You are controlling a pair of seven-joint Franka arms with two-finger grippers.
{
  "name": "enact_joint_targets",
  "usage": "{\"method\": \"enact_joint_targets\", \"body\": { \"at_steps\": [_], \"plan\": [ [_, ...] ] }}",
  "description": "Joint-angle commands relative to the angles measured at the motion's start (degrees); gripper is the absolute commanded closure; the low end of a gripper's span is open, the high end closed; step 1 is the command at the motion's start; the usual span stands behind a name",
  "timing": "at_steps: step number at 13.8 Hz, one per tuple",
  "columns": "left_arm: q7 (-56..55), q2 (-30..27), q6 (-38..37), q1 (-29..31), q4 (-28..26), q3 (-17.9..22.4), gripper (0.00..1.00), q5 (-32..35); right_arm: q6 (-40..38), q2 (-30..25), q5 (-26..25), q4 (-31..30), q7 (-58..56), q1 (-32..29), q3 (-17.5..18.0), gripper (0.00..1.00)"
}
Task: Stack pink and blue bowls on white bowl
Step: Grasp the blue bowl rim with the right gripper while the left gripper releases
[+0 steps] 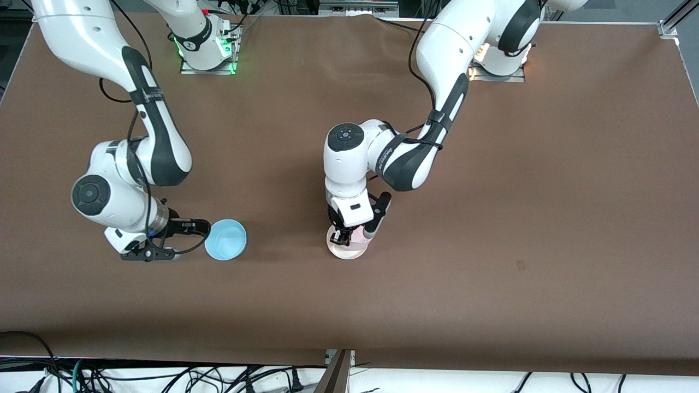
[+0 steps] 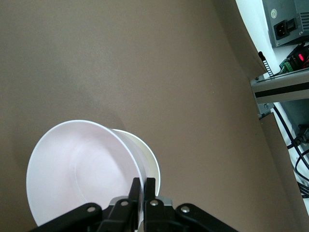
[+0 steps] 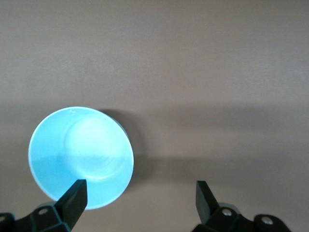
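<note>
The pale pink bowl (image 2: pixel 82 169) sits tilted inside the white bowl (image 2: pixel 149 159) near the table's middle. My left gripper (image 2: pixel 143 186) is shut on the pink bowl's rim, one finger inside and one outside. From the front, the left gripper (image 1: pixel 355 236) points down at a slant and hides most of the pink bowl (image 1: pixel 361 238) and the white bowl (image 1: pixel 349 253). The sky-blue bowl (image 1: pixel 225 239) stands upright on the table toward the right arm's end. My right gripper (image 1: pixel 191 240) is low beside it, open and holding nothing. In the right wrist view one fingertip (image 3: pixel 75 193) overlaps the blue bowl (image 3: pixel 81 157).
Brown table cover (image 1: pixel 491 218) spreads bare around both bowls. The arm bases stand along the edge farthest from the front camera. Cables hang below the near edge.
</note>
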Motion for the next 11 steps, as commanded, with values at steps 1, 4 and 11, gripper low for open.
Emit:
{"method": "enact_joint_targets", "body": {
  "at_steps": [1,4,11],
  "plan": [
    [-1.7,1.3,0.7,-0.5,2.1,0.9,0.61,1.4,3.1,2.5,1.1,1.2,0.7,0.2,0.0,0.05],
    [-1.7,1.3,0.8,-0.5,2.1,0.8,0.53,1.4,3.8,4.0,1.2,1.1,0.8,0.5,0.1,0.09],
    [4.4,0.0,-3.8,0.4,2.1,0.2,0.6,1.0,5.0,5.3,3.3,1.0,0.7,1.1,0.1,0.46]
  ]
}}
